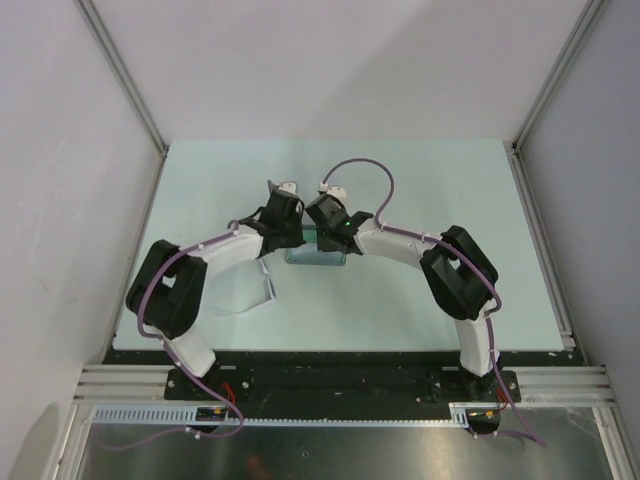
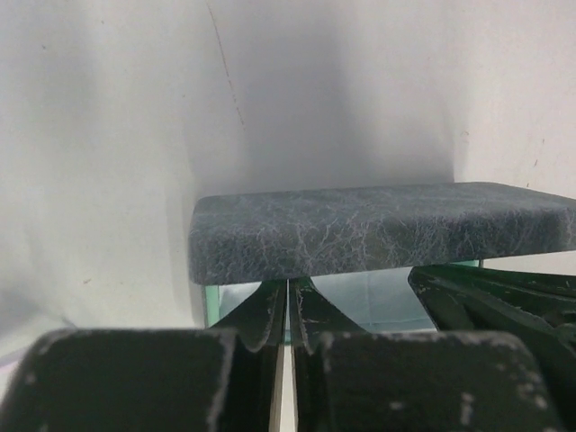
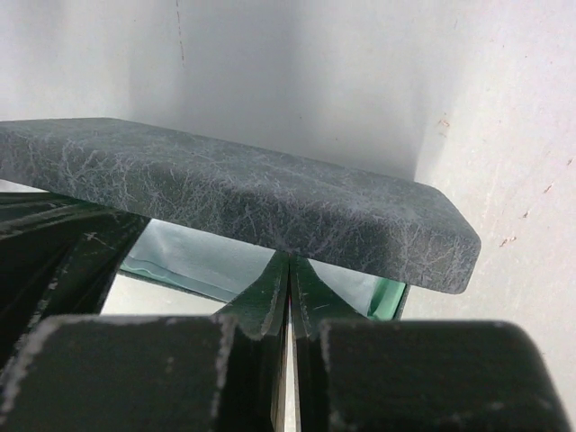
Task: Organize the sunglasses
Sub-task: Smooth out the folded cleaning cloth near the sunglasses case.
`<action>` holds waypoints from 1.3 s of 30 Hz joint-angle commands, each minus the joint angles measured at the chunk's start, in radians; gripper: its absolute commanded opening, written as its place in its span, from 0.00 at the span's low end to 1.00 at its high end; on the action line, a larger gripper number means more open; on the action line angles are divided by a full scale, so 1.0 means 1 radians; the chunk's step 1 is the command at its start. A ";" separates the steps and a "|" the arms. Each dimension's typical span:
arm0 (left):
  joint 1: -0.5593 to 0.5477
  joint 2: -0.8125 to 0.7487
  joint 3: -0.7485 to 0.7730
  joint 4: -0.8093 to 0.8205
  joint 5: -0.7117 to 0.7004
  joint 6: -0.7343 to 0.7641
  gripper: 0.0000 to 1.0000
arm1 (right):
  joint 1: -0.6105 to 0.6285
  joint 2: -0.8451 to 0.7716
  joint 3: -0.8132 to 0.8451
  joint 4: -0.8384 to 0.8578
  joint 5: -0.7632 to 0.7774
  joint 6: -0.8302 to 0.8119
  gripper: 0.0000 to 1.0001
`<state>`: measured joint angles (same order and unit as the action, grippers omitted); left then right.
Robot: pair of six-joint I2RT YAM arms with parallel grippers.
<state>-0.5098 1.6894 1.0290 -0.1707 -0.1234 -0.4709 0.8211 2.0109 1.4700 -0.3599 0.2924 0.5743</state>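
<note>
The grey textured case point(image 1: 316, 257) lies at the table's middle with its lid raised; a green inside shows under the lid in the left wrist view point(image 2: 378, 229) and the right wrist view point(image 3: 234, 193). My left gripper point(image 1: 302, 240) is shut, its tips point(image 2: 288, 286) against the lid's lower front edge. My right gripper point(image 1: 324, 242) is shut the same way point(image 3: 289, 261), right beside the left one. I cannot tell if either pinches the lid. A thin white frame, apparently the sunglasses point(image 1: 268, 290), lies on the table by my left forearm.
A pale blue-green sheet point(image 3: 193, 256) shows inside the case; I cannot tell lining from cloth. White walls close in the table point(image 1: 430, 300) on the left, back and right. A black rail point(image 1: 330, 375) runs along the near edge.
</note>
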 commanded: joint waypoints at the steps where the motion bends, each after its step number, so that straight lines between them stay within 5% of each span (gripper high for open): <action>1: -0.010 0.016 -0.032 0.111 0.021 -0.024 0.05 | 0.004 -0.017 -0.013 0.055 0.044 -0.013 0.03; 10: -0.013 -0.010 -0.151 0.261 0.007 -0.044 0.00 | 0.012 0.011 -0.034 0.117 0.047 -0.047 0.01; 39: -0.013 0.076 -0.158 0.306 -0.051 -0.035 0.00 | 0.012 0.066 -0.046 0.187 0.034 -0.073 0.00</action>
<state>-0.5179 1.7489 0.8639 0.1131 -0.1398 -0.4976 0.8360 2.0590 1.4212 -0.2092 0.2981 0.5110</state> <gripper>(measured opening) 0.005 0.009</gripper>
